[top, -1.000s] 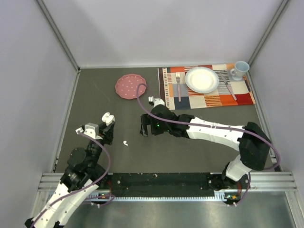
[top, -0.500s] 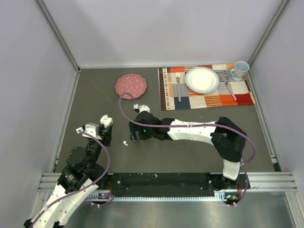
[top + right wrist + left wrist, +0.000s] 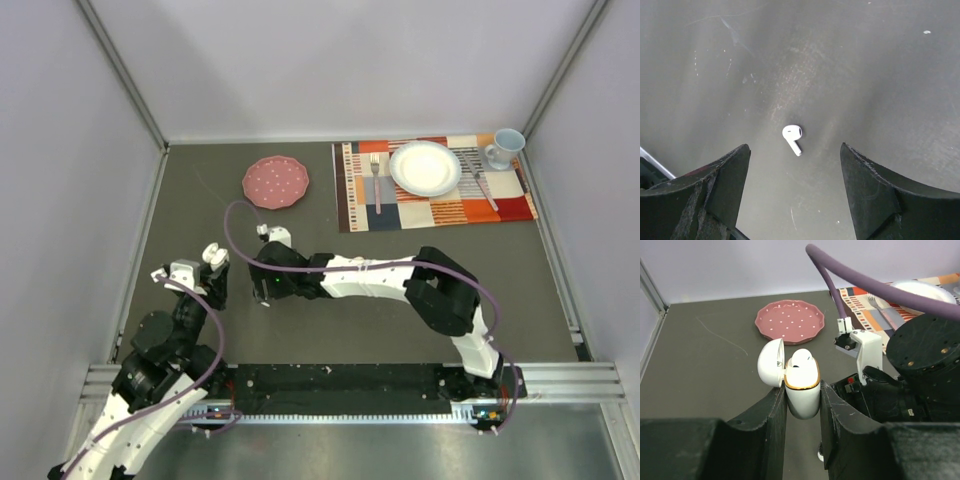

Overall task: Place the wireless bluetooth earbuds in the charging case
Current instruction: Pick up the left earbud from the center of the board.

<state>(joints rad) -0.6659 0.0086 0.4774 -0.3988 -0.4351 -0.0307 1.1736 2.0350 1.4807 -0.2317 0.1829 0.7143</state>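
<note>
My left gripper (image 3: 213,262) is shut on a white charging case (image 3: 802,385) with a gold rim, held upright. Its lid (image 3: 771,362) is open to the left and one white earbud (image 3: 801,357) sits in it. My right gripper (image 3: 263,292) is open and points down over a loose white earbud (image 3: 792,136) that lies on the dark table between its fingers (image 3: 727,180), touching neither. That earbud shows as a white speck in the left wrist view (image 3: 820,456). No other earbuds are in view.
A pink dotted plate (image 3: 275,182) lies at the back centre. A striped placemat (image 3: 440,205) at the back right holds a white plate (image 3: 425,167), fork, knife and a blue cup (image 3: 505,147). Walls enclose the table; the right arm's purple cable (image 3: 865,282) loops close by.
My right arm has swung left and nearer, from the table's middle to right above the loose earbud. My left gripper, still holding the case, has shifted slightly left.
</note>
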